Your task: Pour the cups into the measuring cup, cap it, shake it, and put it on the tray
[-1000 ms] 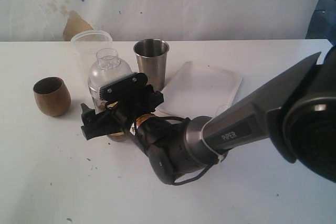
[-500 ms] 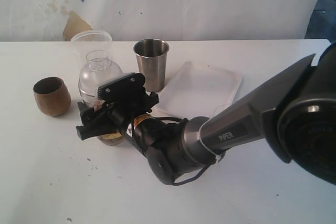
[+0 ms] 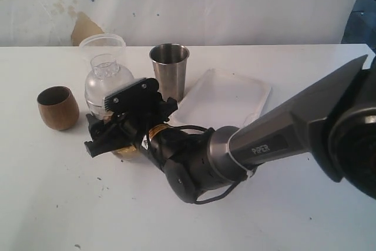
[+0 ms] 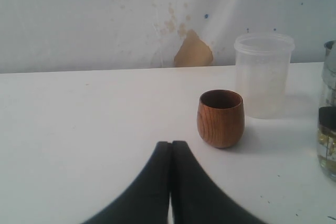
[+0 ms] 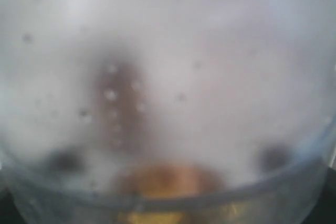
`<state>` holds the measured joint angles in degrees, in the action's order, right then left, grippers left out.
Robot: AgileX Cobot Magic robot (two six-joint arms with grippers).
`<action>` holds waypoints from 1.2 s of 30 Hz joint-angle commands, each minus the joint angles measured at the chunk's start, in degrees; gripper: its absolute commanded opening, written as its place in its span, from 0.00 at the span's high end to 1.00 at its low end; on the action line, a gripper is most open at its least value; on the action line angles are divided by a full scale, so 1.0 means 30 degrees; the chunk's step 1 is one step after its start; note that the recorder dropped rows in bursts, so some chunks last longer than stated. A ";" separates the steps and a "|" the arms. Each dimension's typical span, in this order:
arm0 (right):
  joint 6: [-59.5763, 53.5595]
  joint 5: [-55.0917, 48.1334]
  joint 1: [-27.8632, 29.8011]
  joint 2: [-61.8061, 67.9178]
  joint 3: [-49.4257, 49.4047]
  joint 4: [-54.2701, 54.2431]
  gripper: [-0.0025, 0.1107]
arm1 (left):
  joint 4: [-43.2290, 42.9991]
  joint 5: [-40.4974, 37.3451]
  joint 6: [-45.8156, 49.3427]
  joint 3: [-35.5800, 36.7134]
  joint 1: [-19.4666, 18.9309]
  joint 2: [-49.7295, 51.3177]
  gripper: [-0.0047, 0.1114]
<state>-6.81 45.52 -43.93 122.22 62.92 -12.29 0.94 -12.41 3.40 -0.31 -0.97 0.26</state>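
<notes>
Since a second earlier, the right pincer moved the capped measuring cup further left of the tray, gripping it. Left pincer was closed, empty. Pouring and capping looked done; probably shaking now, tray placement left.

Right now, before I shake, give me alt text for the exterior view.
The right gripper holds the dome-capped measuring cup, yellowish liquid at its bottom. A wooden cup stands to its left in view; a frosted cup, steel tumbler and white tray sit behind.
</notes>
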 commanded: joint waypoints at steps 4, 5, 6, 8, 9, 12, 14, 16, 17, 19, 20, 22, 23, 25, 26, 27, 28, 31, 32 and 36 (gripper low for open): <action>-0.0097 -0.0143 0.0057 -0.3541 0.0118 -0.0067 0.98 | 0.0008 0.0246 -0.0005 0.0104 0.0007 -0.0088 0.96; -0.0097 -0.0539 0.0182 -0.4164 0.0118 -0.0406 0.98 | 0.0008 0.0246 -0.0005 0.0104 0.0007 -0.0088 0.96; -0.0132 -0.0838 0.0376 -0.4530 0.0118 -0.0590 0.98 | 0.0008 0.0246 -0.0005 0.0104 0.0007 -0.0088 0.96; 0.0299 -0.1921 0.0940 -0.5287 0.0118 -0.1067 0.98 | 0.0008 0.0246 -0.0005 0.0104 0.0007 -0.0088 0.96; 0.1083 -0.2912 0.1068 -0.5633 0.0118 -0.0826 0.98 | 0.0008 0.0246 -0.0005 0.0104 0.0007 -0.0088 0.96; 0.2147 -0.6494 0.0436 -0.6737 0.0118 0.3675 0.98 | 0.0008 0.0246 -0.0005 0.0104 0.0007 -0.0088 0.96; 0.1131 -0.7142 -0.0246 -0.7140 0.0118 0.4391 0.98 | 0.0008 0.0246 -0.0005 0.0104 0.0007 -0.0088 0.96; -0.0883 -0.6041 0.0146 -0.7176 0.0118 0.1567 0.98 | 0.0008 0.0246 -0.0005 0.0104 0.0007 -0.0088 0.96; -0.1436 -0.4986 0.0788 -0.7052 0.0118 -0.1416 0.98 | 0.0008 0.0246 -0.0005 0.0104 0.0007 -0.0088 0.96; -0.0119 -0.4963 0.1733 -0.7008 0.0118 -0.2409 0.98 | 0.0008 0.0246 -0.0005 0.0104 0.0007 -0.0088 0.96; 0.0921 -0.5717 0.2028 -0.7112 0.0118 -0.1473 0.98 | 0.0008 0.0246 -0.0005 0.0104 0.0007 -0.0088 0.96; 0.2724 -0.7711 0.2024 -0.7602 0.0118 0.1667 0.98 | 0.0008 0.0246 -0.0005 0.0104 0.0007 -0.0088 0.96; 0.3424 -0.8270 0.1678 -0.7845 0.0019 0.3538 0.98 | 0.0008 0.0246 -0.0005 0.0104 0.0007 -0.0088 0.96; 0.3102 -0.8049 0.0923 -0.8270 -0.0377 0.5114 0.98 | 0.0008 0.0246 -0.0005 0.0104 0.0007 -0.0088 0.96; 0.1958 -0.7519 0.0877 -0.8328 -0.0547 0.4665 0.98 | 0.0008 0.0246 -0.0005 0.0104 0.0007 -0.0088 0.96; 0.0968 -0.6913 0.1109 -0.8328 -0.0552 0.3394 0.98 | 0.0008 0.0246 -0.0005 0.0104 0.0007 -0.0088 0.96; 0.0259 -0.6219 0.1573 -0.8243 -0.0552 0.1032 0.98 | 0.0008 0.0246 -0.0005 0.0104 0.0007 -0.0088 0.96; 0.1332 -0.5800 0.2713 -0.8237 -0.0552 -0.0876 0.98 | 0.0008 0.0246 -0.0005 0.0104 0.0007 -0.0088 0.96; 0.2075 -0.6405 0.2751 -0.8424 -0.0552 0.0341 0.98 | 0.0008 0.0246 -0.0005 0.0104 0.0007 -0.0088 0.96; 0.1570 -0.6925 0.1900 -0.9061 -0.0939 0.3835 0.98 | 0.0008 0.0246 -0.0005 0.0104 0.0007 -0.0088 0.96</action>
<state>0.00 21.10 -36.12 97.31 60.48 -6.46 0.94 -12.41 3.40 -0.31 -1.07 0.26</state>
